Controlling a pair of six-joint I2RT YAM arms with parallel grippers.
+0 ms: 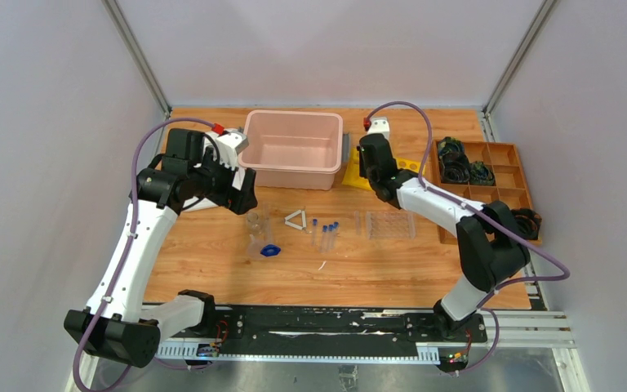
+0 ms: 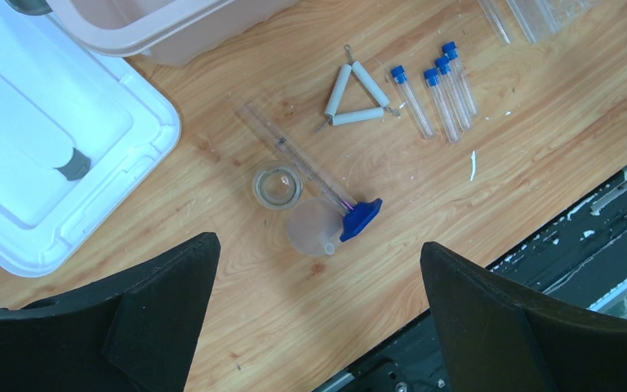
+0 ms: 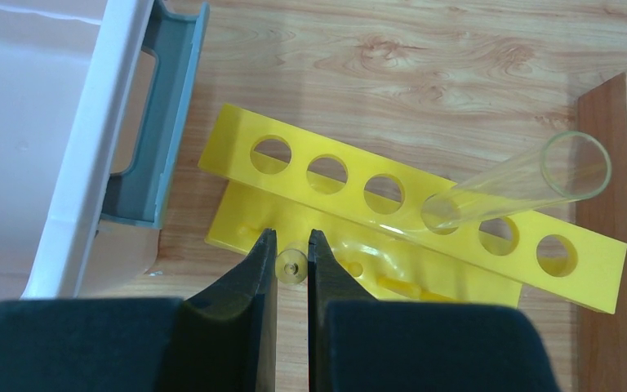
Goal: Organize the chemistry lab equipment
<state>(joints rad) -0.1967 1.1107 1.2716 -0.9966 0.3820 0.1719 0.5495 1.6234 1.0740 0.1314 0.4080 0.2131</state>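
Several blue-capped tubes (image 2: 434,94) lie beside the white triangle frame (image 2: 355,95) on the wood table. A clear beaker (image 2: 277,186), a clear funnel (image 2: 314,227) and the small blue piece (image 2: 361,219) on a thin glass rod lie nearer. My left gripper (image 2: 318,245) is open and empty, high above them. The clear tube rack (image 1: 390,224) lies flat to the right. My right gripper (image 3: 291,237) is shut on a small clear tube (image 3: 291,265), seen end-on, over the yellow rack (image 3: 335,208). In the top view the right gripper (image 1: 367,173) is beside the pink bin.
A pink bin (image 1: 294,167) stands at the back centre, its grey handle (image 3: 159,122) next to the yellow rack. A large clear test tube (image 3: 522,180) leans in that rack. A white lid (image 2: 49,147) lies left of the bin. A wooden compartment tray (image 1: 490,175) stands at the right.
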